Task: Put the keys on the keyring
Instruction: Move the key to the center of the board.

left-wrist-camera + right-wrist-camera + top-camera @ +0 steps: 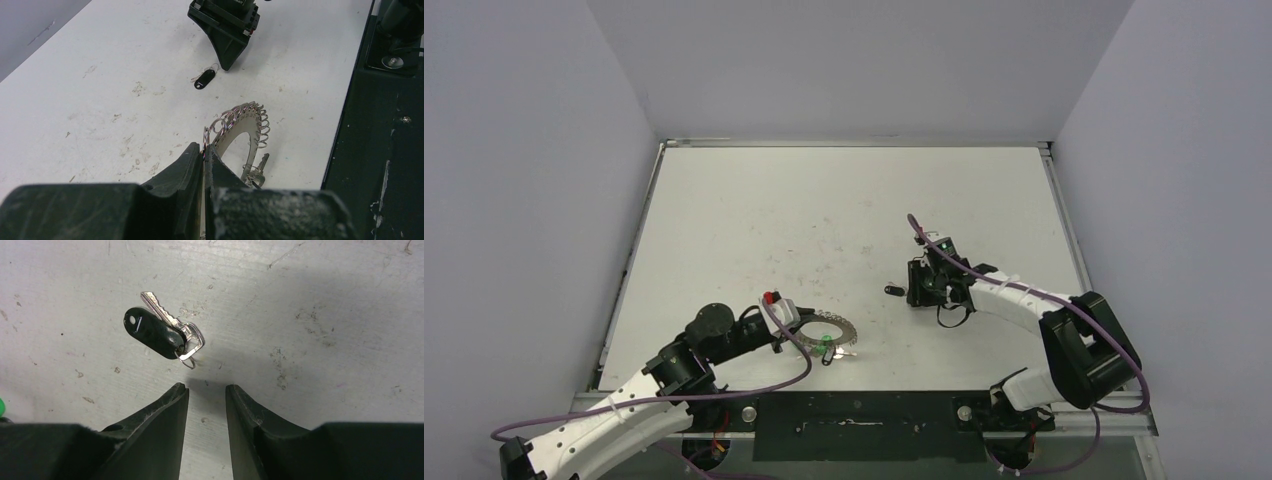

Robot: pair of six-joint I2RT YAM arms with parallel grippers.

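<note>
The keyring (pixel 832 331), a silver hoop with a scalloped rim of small loops, sits near the table's front; it also shows in the left wrist view (pixel 243 127). My left gripper (pixel 205 154) is shut on its near rim. A green-headed key (pixel 825 347) and a silver key (pixel 256 171) hang at the ring's near side. The black-headed key (pixel 152 332) lies loose on the table with a small split ring and silver blade, just ahead of my right gripper (pixel 206 388), which is open and empty. In the top view the key (pixel 892 291) lies just left of the right gripper (pixel 916 288).
The white table (pixel 844 210) is scuffed. A dark base rail (pixel 864 415) runs along the front edge, and a raised lip (pixel 1064 220) runs along the right side. Grey walls close in the left, back and right.
</note>
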